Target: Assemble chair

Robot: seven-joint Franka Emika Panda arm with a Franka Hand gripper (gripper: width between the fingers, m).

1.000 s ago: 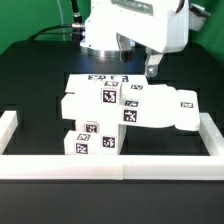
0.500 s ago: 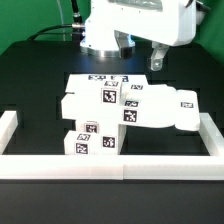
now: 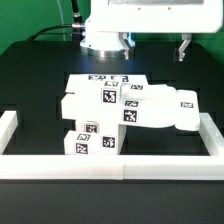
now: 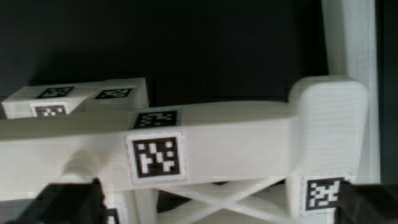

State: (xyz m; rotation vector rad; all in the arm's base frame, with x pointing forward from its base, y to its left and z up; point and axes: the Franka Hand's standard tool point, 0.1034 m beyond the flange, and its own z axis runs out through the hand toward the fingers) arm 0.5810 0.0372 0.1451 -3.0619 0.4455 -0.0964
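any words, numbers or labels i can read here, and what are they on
No words, brands or numbers are readable in either view.
The chair parts bear only black-and-white square marker tags, patterns rather than text.
The flat white board behind them carries tags too small to make out.

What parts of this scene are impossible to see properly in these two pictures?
- End effector, exterior view: mostly cut off by the top edge; open or shut is unclear.
- Chair parts, exterior view: stacked, so lower pieces and joints are hidden.
- Marker tags: patterns too small to read.
- Wrist view: chair frame cropped by the edges.
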